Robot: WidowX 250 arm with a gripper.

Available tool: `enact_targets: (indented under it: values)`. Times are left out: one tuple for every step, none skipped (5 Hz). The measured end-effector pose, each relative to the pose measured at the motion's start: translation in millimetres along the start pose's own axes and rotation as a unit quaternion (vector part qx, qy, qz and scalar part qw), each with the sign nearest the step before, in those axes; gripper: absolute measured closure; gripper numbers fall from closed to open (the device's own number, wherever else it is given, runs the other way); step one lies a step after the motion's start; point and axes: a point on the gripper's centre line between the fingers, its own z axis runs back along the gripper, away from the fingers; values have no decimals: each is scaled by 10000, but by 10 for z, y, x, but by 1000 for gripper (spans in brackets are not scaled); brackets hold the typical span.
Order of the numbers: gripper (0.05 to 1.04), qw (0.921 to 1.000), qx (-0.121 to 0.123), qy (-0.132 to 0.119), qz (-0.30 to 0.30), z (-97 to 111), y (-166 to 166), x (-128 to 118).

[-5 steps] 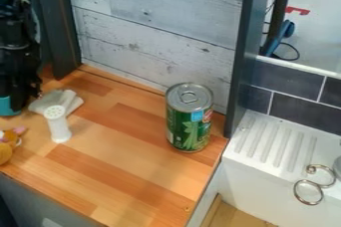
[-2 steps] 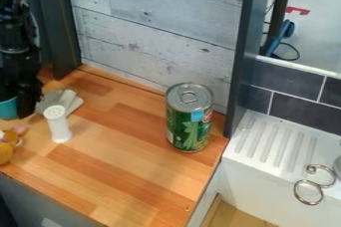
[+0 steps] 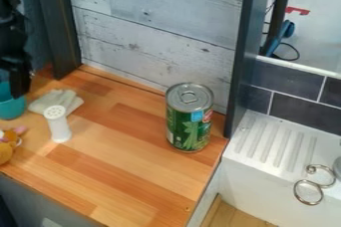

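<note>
At the left edge of the camera view hangs the black gripper (image 3: 16,79), over a teal cup or bowl (image 3: 11,104) that it partly covers. Just right of it a crumpled pale cloth (image 3: 55,100) lies on the wooden counter (image 3: 126,171). A white shaker with a holed top (image 3: 58,125) stands upright in front of the cloth. Below the teal container, an orange toy (image 3: 7,146) is cut by the view's edge. Farther right, a green can with a silver lid (image 3: 190,119) stands upright near the counter's right edge.
A grey wooden wall panel (image 3: 153,32) rises behind the counter, framed by a dark post (image 3: 241,56) on the right. Beyond the right edge is a white sink with a ridged drainboard (image 3: 276,144) and metal rings (image 3: 313,185).
The arm has moved up and left, away from the cloth. More of the teal container and the cloth is uncovered. The can, shaker and orange toy have kept their places.
</note>
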Motion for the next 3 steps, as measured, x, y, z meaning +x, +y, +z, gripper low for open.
enact_targets:
  values:
    - [79,9994,-67,276,-208,194,-143,-187]
    - [81,9972,-146,379,-627,284,-434,-300]
    - [81,9960,-259,360,-778,330,-594,-387]
